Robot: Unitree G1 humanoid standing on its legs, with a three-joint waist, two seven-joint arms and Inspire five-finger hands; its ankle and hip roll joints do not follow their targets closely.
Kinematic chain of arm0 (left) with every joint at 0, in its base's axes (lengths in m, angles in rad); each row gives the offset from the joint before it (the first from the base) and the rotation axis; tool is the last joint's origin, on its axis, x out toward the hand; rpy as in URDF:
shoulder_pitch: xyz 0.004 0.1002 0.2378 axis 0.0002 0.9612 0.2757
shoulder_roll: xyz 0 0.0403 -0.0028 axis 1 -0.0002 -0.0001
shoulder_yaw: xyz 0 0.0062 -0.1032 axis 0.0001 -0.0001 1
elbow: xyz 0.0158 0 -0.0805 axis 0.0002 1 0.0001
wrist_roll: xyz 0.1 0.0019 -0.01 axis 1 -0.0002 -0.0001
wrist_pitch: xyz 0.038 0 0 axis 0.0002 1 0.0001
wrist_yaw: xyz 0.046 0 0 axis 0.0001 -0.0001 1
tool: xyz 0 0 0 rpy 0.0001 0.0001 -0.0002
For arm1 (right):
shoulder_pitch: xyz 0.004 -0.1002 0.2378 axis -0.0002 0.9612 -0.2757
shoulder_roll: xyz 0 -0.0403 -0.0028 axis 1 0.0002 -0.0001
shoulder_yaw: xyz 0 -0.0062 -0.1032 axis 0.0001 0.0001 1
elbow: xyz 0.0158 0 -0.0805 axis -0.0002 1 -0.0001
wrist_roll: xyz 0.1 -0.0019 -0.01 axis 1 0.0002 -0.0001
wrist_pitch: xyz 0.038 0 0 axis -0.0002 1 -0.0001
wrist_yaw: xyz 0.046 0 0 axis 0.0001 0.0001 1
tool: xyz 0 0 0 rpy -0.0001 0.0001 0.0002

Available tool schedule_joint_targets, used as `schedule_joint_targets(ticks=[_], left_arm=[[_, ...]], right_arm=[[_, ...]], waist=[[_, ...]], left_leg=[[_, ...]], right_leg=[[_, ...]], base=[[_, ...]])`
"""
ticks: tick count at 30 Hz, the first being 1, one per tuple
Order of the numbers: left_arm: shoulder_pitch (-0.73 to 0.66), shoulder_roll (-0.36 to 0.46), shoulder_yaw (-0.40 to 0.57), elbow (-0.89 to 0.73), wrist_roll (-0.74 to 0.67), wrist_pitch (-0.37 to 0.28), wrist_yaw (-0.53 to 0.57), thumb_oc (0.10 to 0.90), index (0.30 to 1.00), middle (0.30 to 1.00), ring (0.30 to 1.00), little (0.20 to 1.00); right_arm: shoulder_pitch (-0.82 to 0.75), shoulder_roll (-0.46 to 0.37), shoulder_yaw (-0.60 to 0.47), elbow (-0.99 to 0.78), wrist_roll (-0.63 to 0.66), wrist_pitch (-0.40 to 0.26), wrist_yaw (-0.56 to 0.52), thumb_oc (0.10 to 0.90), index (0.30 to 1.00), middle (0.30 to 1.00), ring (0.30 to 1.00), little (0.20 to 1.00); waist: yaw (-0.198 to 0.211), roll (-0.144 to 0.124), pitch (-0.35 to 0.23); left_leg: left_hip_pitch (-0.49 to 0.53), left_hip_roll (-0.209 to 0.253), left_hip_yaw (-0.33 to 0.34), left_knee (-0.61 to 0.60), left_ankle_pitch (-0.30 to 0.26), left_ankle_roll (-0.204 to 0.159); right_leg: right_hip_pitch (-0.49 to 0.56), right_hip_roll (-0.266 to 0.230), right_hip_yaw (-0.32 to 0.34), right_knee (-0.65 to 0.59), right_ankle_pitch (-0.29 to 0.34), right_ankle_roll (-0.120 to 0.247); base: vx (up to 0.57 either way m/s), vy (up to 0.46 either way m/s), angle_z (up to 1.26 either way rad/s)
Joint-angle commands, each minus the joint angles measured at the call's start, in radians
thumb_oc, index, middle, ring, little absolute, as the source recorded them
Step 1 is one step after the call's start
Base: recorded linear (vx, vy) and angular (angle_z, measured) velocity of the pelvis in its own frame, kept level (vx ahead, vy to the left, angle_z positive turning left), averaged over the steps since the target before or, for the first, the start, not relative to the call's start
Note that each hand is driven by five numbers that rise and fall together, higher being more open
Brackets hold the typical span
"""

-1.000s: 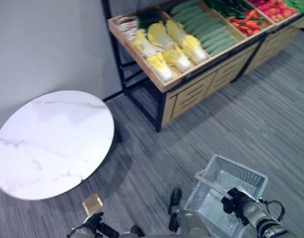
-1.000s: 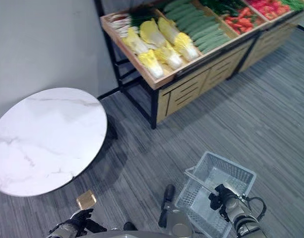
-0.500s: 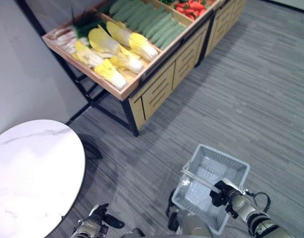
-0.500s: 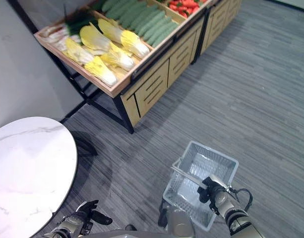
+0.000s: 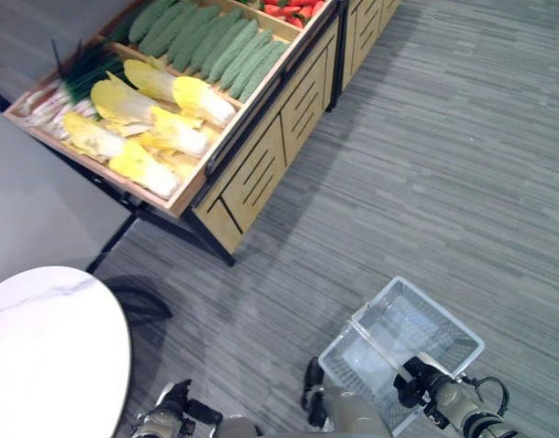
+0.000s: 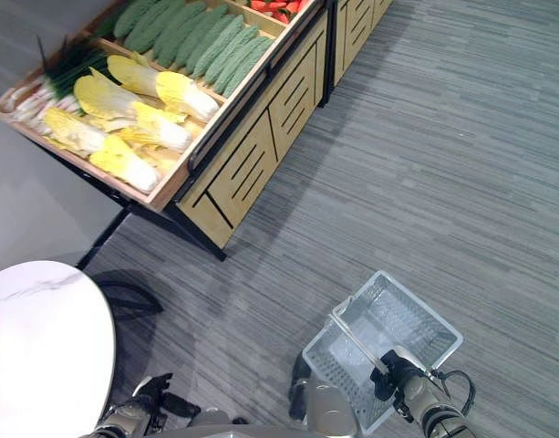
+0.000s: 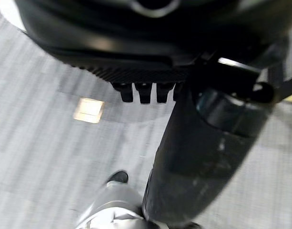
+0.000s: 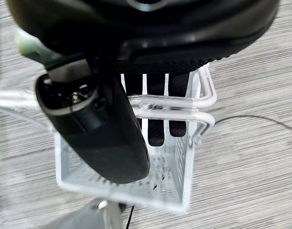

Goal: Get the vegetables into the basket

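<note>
View: our camera has swung right; the stand (image 5: 252, 173) now sits upper left, the round worktop (image 5: 42, 356) at the edge.
Basket (image 6: 416, 315): empty, its handle clamped in our right hand (image 8: 155, 114).
Left hand (image 5: 174, 411): low, fingers open, holding nothing.
Vegetables: cabbages (image 5: 142, 114) and cucumbers (image 5: 206, 41) on the stand, well apart from us.
Meaning: we judge loading hasn't begun.

Your two head cameras look steeply down, sharing the produce shelf (image 5: 160, 128) and basket (image 6: 416, 324) (slightly offset). Each wrist camera peers closely along its own hand toward the floor (image 7: 36, 157).

right hand (image 8: 136, 95) gripping basket (image 8: 184, 186) handle (image 8: 174, 107)
</note>
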Motion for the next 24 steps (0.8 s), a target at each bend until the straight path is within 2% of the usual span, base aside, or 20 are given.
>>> schedule_joint_targets(ticks=[1, 2, 3, 5, 6, 7, 8, 9, 11, 12, 13, 14, 15, 17, 19, 21, 22, 24], left_arm=[[0.003, 0.006, -0.010, 0.051, -0.013, 0.011, 0.020, 0.900, 1.000, 1.000, 1.000, 1.000], [0.006, 0.002, -0.010, 0.057, -0.015, 0.009, 0.026, 0.900, 1.000, 1.000, 1.000, 1.000], [0.006, 0.002, -0.009, 0.057, -0.015, 0.009, 0.026, 0.900, 1.000, 1.000, 1.000, 1.000], [0.015, -0.001, -0.014, 0.062, -0.016, 0.003, 0.031, 0.900, 1.000, 1.000, 1.000, 1.000], [0.014, -0.001, -0.014, 0.062, -0.016, 0.003, 0.031, 0.900, 1.000, 1.000, 1.000, 1.000], [0.016, -0.005, -0.021, 0.065, -0.019, 0.000, 0.034, 0.900, 1.000, 1.000, 1.000, 1.000], [0.016, -0.004, -0.021, 0.065, -0.019, 0.000, 0.034, 0.900, 1.000, 1.000, 1.000, 1.000], [0.018, -0.004, -0.027, 0.068, -0.019, -0.002, 0.035, 0.900, 1.000, 1.000, 1.000, 1.000], [0.020, -0.003, -0.030, 0.076, -0.017, -0.003, 0.037, 0.900, 1.000, 1.000, 1.000, 1.000], [0.032, -0.003, -0.029, 0.075, -0.011, -0.005, 0.034, 0.900, 1.000, 1.000, 1.000, 1.000], [0.033, 0.000, -0.030, 0.077, -0.004, -0.006, 0.031, 0.900, 1.000, 1.000, 1.000, 1.000], [0.036, 0.004, -0.039, 0.075, 0.007, -0.008, 0.024, 0.900, 1.000, 1.000, 1.000, 1.000], [0.036, 0.004, -0.039, 0.075, 0.007, -0.008, 0.024, 0.900, 1.000, 1.000, 1.000, 1.000], [0.021, 0.024, -0.050, 0.060, 0.019, -0.011, 0.022, 0.900, 1.000, 1.000, 1.000, 1.000], [0.012, 0.034, -0.050, 0.053, 0.014, -0.012, 0.022, 0.900, 1.000, 1.000, 1.000, 1.000], [0.000, 0.047, -0.043, 0.040, 0.005, -0.013, 0.028, 0.900, 1.000, 1.000, 1.000, 1.000], [-0.017, 0.059, -0.052, 0.024, 0.005, -0.018, 0.031, 0.900, 1.000, 1.000, 1.000, 1.000], [-0.027, 0.062, -0.058, 0.018, 0.008, -0.018, 0.027, 0.900, 1.000, 1.000, 1.000, 1.000]], right_arm=[[-0.003, -0.010, -0.003, 0.015, 0.021, -0.023, -0.012, 0.400, 0.300, 0.300, 0.300, 0.300], [-0.011, -0.018, -0.003, 0.016, 0.031, -0.028, -0.020, 0.400, 0.300, 0.300, 0.300, 0.300], [-0.011, -0.018, -0.003, 0.016, 0.031, -0.028, -0.020, 0.400, 0.300, 0.300, 0.300, 0.300], [-0.015, -0.021, 0.000, 0.018, 0.036, -0.037, -0.025, 0.400, 0.300, 0.300, 0.300, 0.300], [-0.016, -0.021, 0.000, 0.018, 0.036, -0.037, -0.025, 0.400, 0.300, 0.300, 0.300, 0.300], [-0.018, -0.026, 0.005, 0.025, 0.033, -0.039, -0.023, 0.400, 0.300, 0.300, 0.300, 0.300], [-0.019, -0.026, 0.005, 0.025, 0.033, -0.039, -0.023, 0.400, 0.300, 0.300, 0.300, 0.300], [-0.021, -0.026, 0.008, 0.027, 0.032, -0.040, -0.022, 0.400, 0.300, 0.300, 0.300, 0.300], [-0.024, -0.022, 0.015, 0.032, 0.027, -0.042, -0.018, 0.400, 0.300, 0.300, 0.300, 0.300], [-0.021, -0.014, 0.016, 0.041, 0.022, -0.041, -0.012, 0.400, 0.300, 0.300, 0.300, 0.300], [-0.015, -0.009, 0.011, 0.043, 0.019, -0.041, -0.009, 0.400, 0.300, 0.300, 0.300, 0.300], [-0.013, 0.000, 0.004, 0.047, 0.014, -0.036, -0.010, 0.400, 0.300, 0.300, 0.300, 0.300], [-0.012, 0.000, 0.004, 0.047, 0.014, -0.036, -0.010, 0.400, 0.300, 0.300, 0.300, 0.300], [-0.018, 0.018, -0.007, 0.048, 0.019, -0.030, -0.014, 0.400, 0.300, 0.300, 0.300, 0.300], [-0.024, 0.023, -0.010, 0.049, 0.022, -0.027, -0.017, 0.400, 0.300, 0.300, 0.300, 0.300], [-0.034, 0.032, -0.011, 0.049, 0.020, -0.022, -0.015, 0.400, 0.300, 0.300, 0.300, 0.300], [-0.045, 0.041, -0.021, 0.054, 0.028, -0.017, -0.020, 0.400, 0.300, 0.300, 0.300, 0.300], [-0.052, 0.042, -0.022, 0.056, 0.029, -0.014, -0.019, 0.400, 0.300, 0.300, 0.300, 0.300]], waist=[[0.001, -0.029, 0.011], [0.010, -0.041, 0.013], [0.009, -0.041, 0.012], [0.021, -0.045, 0.017], [0.020, -0.045, 0.015], [0.034, -0.041, 0.020], [0.032, -0.041, 0.019], [0.042, -0.039, 0.020], [0.058, -0.040, 0.014], [0.067, -0.040, 0.003], [0.072, -0.044, -0.004], [0.075, -0.047, -0.012], [0.077, -0.047, -0.012], [0.081, -0.049, -0.017], [0.083, -0.048, -0.017], [0.087, -0.045, -0.015], [0.088, -0.036, -0.012], [0.090, -0.029, -0.011]], left_leg=[[0.003, -0.013, 0.012, -0.157, 0.066, 0.064], [-0.036, -0.023, -0.052, -0.247, 0.114, 0.067], [-0.035, -0.024, -0.053, -0.252, 0.117, 0.067], [-0.063, -0.018, -0.161, -0.304, 0.157, 0.053], [-0.065, -0.019, -0.162, -0.304, 0.158, 0.053], [-0.080, -0.029, -0.255, -0.304, 0.156, 0.047], [-0.083, -0.030, -0.258, -0.304, 0.157, 0.047], [-0.080, -0.038, -0.306, -0.304, 0.151, 0.046], [-0.062, -0.059, -0.392, -0.304, 0.143, 0.054], [-0.034, -0.073, -0.410, -0.304, 0.114, 0.077], [-0.022, -0.082, -0.396, -0.301, 0.097, 0.091], [-0.024, -0.108, -0.381, -0.260, 0.061, 0.125], [-0.026, -0.108, -0.379, -0.256, 0.059, 0.125], [-0.025, -0.136, -0.336, -0.226, 0.023, 0.162], [-0.026, -0.143, -0.325, -0.222, 0.013, 0.175], [-0.018, -0.156, -0.297, -0.227, 0.003, 0.194], [0.005, -0.168, -0.273, -0.246, -0.002, 0.205], [0.018, -0.173, -0.261, -0.259, -0.003, 0.210]], right_leg=[[0.087, -0.053, -0.009, -0.101, -0.063, 0.199], [0.089, -0.052, -0.005, -0.120, -0.056, 0.185], [0.088, -0.053, -0.006, -0.120, -0.056, 0.185], [0.101, -0.041, 0.018, -0.118, -0.062, 0.174], [0.100, -0.041, 0.016, -0.118, -0.062, 0.174], [0.111, -0.038, 0.037, -0.106, -0.066, 0.171], [0.109, -0.039, 0.035, -0.106, -0.066, 0.171], [0.115, -0.037, 0.055, -0.097, -0.072, 0.171], [0.123, -0.037, 0.092, -0.084, -0.079, 0.174], [0.137, -0.045, 0.130, -0.082, -0.079, 0.188], [0.150, -0.060, 0.139, -0.080, -0.076, 0.197], [0.157, -0.087, 0.164, -0.073, -0.068, 0.217], [0.156, -0.087, 0.166, -0.073, -0.068, 0.218], [0.137, -0.118, 0.198, -0.035, -0.056, 0.249], [0.116, -0.126, 0.211, -0.009, -0.048, 0.259], [0.091, -0.143, 0.215, 0.018, -0.002, 0.280], [0.085, -0.160, 0.199, 0.030, 0.049, 0.298], [0.081, -0.169, 0.182, 0.039, 0.071, 0.304]], base=[[0.03, 0.007, -0.28], [0.00, 0.021, -0.33], [0.02, 0.037, -0.33], [0.06, 0.091, -0.35], [0.10, 0.225, -0.38], [0.06, 0.152, -0.29], [0.10, 0.255, -0.25], [0.09, 0.202, -0.25], [0.18, 0.389, -0.51], [0.26, 0.523, -0.94], [0.31, 0.743, -1.08], [0.18, 0.470, -0.73], [0.17, 0.522, -0.40], [0.12, 0.476, -0.28], [0.06, 0.370, -0.39], [0.08, 0.467, -0.53], [0.07, 0.344, -0.47], [0.06, 0.265, -0.44]])
